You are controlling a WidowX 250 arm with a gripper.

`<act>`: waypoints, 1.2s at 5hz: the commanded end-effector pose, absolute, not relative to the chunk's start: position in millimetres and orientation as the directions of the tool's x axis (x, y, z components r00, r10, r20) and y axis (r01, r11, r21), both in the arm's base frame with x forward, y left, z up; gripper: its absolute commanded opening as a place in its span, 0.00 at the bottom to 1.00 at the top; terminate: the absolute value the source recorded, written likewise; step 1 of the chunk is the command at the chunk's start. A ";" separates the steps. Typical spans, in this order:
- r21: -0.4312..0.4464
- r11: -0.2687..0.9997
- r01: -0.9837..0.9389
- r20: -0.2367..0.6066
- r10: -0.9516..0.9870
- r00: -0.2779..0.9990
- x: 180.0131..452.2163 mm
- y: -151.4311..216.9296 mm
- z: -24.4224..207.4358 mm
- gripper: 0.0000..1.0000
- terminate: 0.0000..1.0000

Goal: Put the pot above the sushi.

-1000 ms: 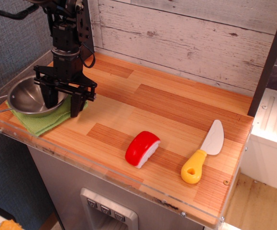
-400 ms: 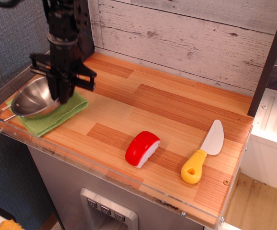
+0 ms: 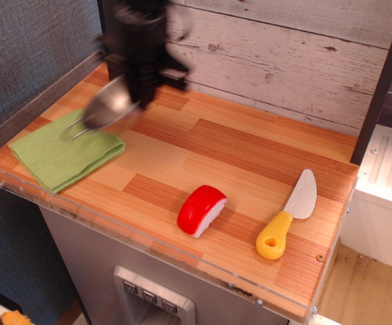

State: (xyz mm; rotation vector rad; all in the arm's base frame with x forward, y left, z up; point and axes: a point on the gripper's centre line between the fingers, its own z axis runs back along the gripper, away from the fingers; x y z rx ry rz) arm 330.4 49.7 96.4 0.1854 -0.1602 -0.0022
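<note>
Tool [image 3: 143, 91], seemingly clamping tilted pot [image 3: 109, 103]

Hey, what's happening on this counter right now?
A robot arm's tool has the pot in its grip, tilted and lifted off the green cloth, near the back wall. The picture is blurred there. The sushi sits near the front edge, with a yellow-handled toy knife to its right, both untouched.

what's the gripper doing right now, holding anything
Gripper: closed on the rim of the steel pot, which hangs tilted in the air above the wooden counter, clear of the green cloth. The image is motion-blurred.
</note>
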 end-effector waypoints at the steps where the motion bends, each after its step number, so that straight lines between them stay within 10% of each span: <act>1: 0.238 0.938 0.254 0.193 -0.302 0.934 357.7 -51.4 104.0 0.00 0.00; 4: 0.201 0.943 0.266 0.079 -0.287 0.955 344.0 -77.8 64.2 0.00 0.00; 5: 0.175 0.950 0.260 0.020 -0.268 0.963 340.3 -71.5 50.1 1.00 0.00; 6: 0.157 0.933 0.325 0.049 -0.336 0.940 341.8 -81.1 56.1 1.00 0.00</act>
